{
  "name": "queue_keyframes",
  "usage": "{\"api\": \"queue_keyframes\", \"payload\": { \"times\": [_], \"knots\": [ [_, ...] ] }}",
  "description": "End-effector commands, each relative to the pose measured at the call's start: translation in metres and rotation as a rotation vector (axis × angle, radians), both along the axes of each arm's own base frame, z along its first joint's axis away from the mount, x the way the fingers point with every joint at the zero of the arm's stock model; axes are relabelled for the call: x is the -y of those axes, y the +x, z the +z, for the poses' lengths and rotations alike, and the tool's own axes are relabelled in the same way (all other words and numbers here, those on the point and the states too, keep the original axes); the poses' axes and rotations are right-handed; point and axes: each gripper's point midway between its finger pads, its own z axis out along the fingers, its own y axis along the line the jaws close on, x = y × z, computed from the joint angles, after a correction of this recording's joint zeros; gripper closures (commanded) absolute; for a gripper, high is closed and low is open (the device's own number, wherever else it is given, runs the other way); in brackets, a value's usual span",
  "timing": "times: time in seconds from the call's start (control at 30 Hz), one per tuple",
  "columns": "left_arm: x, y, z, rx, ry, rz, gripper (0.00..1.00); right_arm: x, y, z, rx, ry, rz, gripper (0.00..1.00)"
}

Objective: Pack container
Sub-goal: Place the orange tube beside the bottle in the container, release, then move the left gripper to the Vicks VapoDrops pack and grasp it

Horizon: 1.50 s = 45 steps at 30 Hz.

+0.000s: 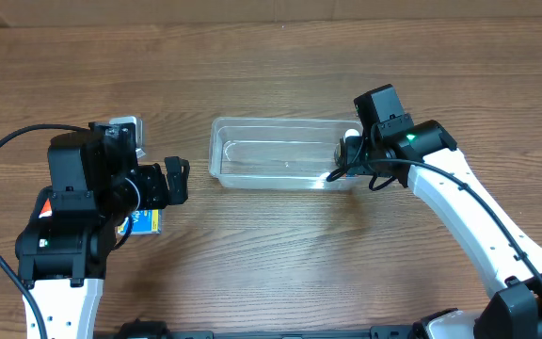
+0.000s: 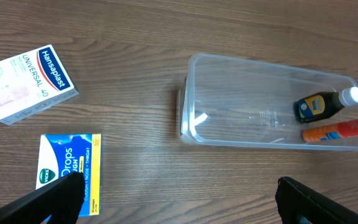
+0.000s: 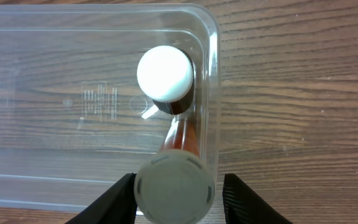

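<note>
Right gripper [image 3: 179, 182] straddles the orange tube [image 3: 182, 137] at its grey cap; whether it pinches cannot be told. Container [image 3: 42, 93] lies directly beneath. Left gripper [image 2: 179, 205] hangs released. Risk: the tube, crowded by the bottle [image 3: 165, 73], may ride over the near wall.

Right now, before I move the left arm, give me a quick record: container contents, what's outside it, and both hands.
container: clear tub, mid-scene
inside: dark bottle with white cap, and orange bottle, both at its right end
outside: Hansaplast box and blue Vicks drops box, left of the container
left hand: open, empty, by the Vicks drops box
right hand: at the container's right end, fingers flanking the orange bottle's grey cap; grip unclear
</note>
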Motion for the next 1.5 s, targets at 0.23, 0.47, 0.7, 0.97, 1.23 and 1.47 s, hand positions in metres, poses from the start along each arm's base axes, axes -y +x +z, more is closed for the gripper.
{"api": "queue_keyframes", "payload": {
  "times": [0.23, 0.47, 0.7, 0.97, 1.23, 1.47],
  "knots": [
    [-0.001, 0.003, 0.008, 0.029, 0.024, -0.013, 0.00, -0.005, 0.006, 0.039, 0.077, 0.014, 0.044, 0.53],
    [-0.001, 0.003, 0.009, 0.029, 0.028, -0.009, 0.00, 0.009, 0.015, 0.164, 0.337, 0.107, 0.010, 0.13],
    [-0.003, 0.004, 0.009, 0.030, 0.034, -0.005, 0.00, 0.096, 0.014, 0.148, 0.247, 0.162, -0.267, 0.00],
    [-0.025, -0.003, 0.041, 0.016, 0.105, 0.109, 0.00, 0.150, -0.052, 0.078, -0.051, 0.110, -0.513, 0.00],
    [-0.050, -0.009, -0.018, -0.367, 0.217, 0.214, 0.00, 0.149, -0.068, 0.023, -0.161, 0.120, -0.523, 0.00],
    [-0.093, 0.001, -0.120, -0.732, 0.208, 0.337, 0.00, 0.149, -0.069, 0.022, -0.165, 0.115, -0.509, 0.00]
  ]
}}
